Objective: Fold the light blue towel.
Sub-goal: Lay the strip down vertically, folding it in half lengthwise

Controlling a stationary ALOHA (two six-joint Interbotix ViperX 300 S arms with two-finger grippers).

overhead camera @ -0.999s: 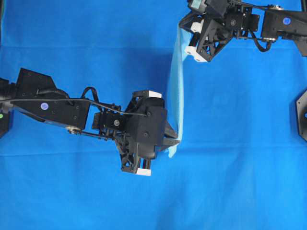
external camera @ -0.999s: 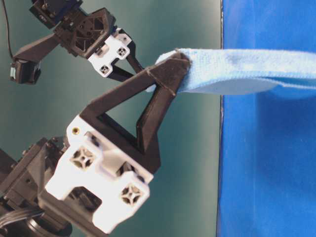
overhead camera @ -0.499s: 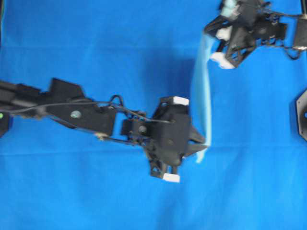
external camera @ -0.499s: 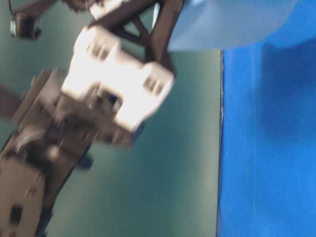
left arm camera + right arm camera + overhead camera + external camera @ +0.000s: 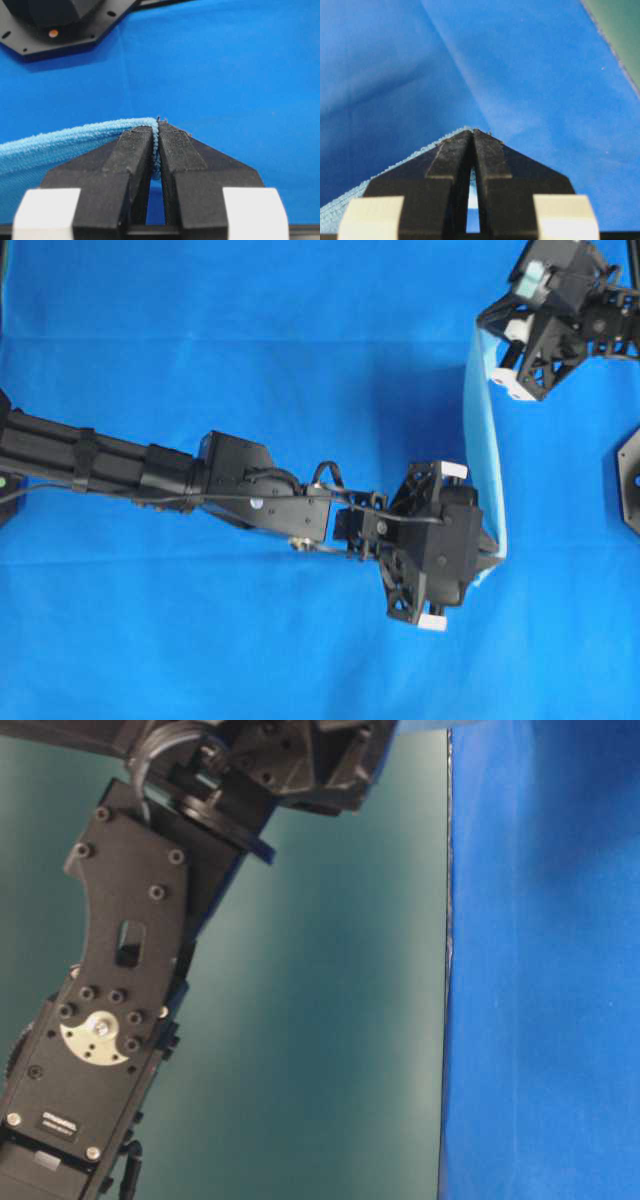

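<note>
The towel (image 5: 488, 450) hangs lifted off the blue sheet (image 5: 250, 330) that covers the worktop, stretched as a narrow pale strip between the two grippers. In the overhead view it runs from near the far right corner of the worktop down toward the middle of the right side, edge-on to the camera.

The left gripper (image 5: 492, 558) sits at the strip's lower end, its arm reaching in from the left edge across the middle. From the left wrist camera its fingers (image 5: 131, 150) are clamped together on a corner of the towel (image 5: 60, 142), the hem pinched between the pads and the cloth trailing off to the left.

The right gripper (image 5: 484, 332) holds the upper end by the far right corner. From the right wrist camera its fingers (image 5: 449, 152) are pressed together on a towel (image 5: 350, 205) corner, with only a sliver of cloth showing at the tips and more of it falling away at lower left.

A black octagonal plate (image 5: 628, 480) lies at the right edge of the worktop, apart from the towel.

The table-level view shows only part of an arm (image 5: 110, 990) and the sheet.
</note>
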